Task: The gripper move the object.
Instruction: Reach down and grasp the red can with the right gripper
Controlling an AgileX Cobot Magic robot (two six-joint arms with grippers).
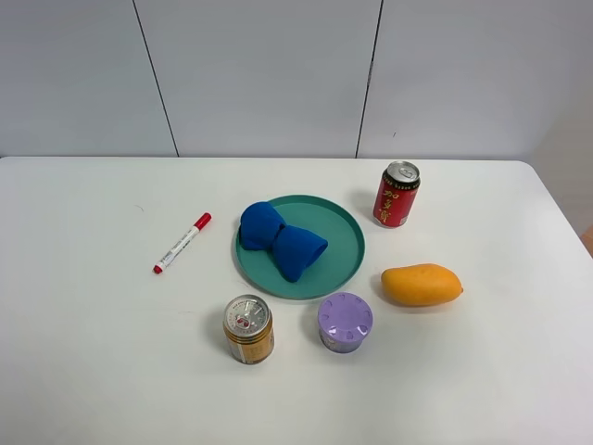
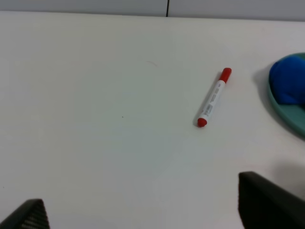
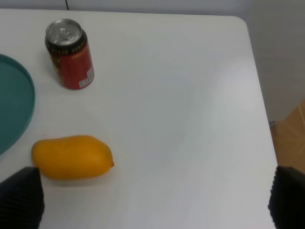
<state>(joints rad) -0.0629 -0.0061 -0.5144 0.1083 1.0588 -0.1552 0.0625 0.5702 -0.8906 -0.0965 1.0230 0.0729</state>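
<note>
The red drink can [image 1: 397,195] with a silver pull-tab top stands upright at the back right of the white table, just right of the teal plate. It also shows in the right wrist view [image 3: 70,56], far from the gripper. My right gripper [image 3: 152,202] is open and empty, with only its black fingertips [image 3: 19,198] showing, above the table near the mango. My left gripper [image 2: 143,217] is open and empty, over the bare table short of the marker. Neither arm shows in the exterior high view.
A teal plate [image 1: 338,264] holds a blue cloth bundle [image 1: 281,241]. A red-capped marker [image 1: 182,243] lies to its left. A gold-orange can [image 1: 248,330] and a purple lidded cup [image 1: 345,323] stand in front. A mango [image 1: 422,284] lies below the red can.
</note>
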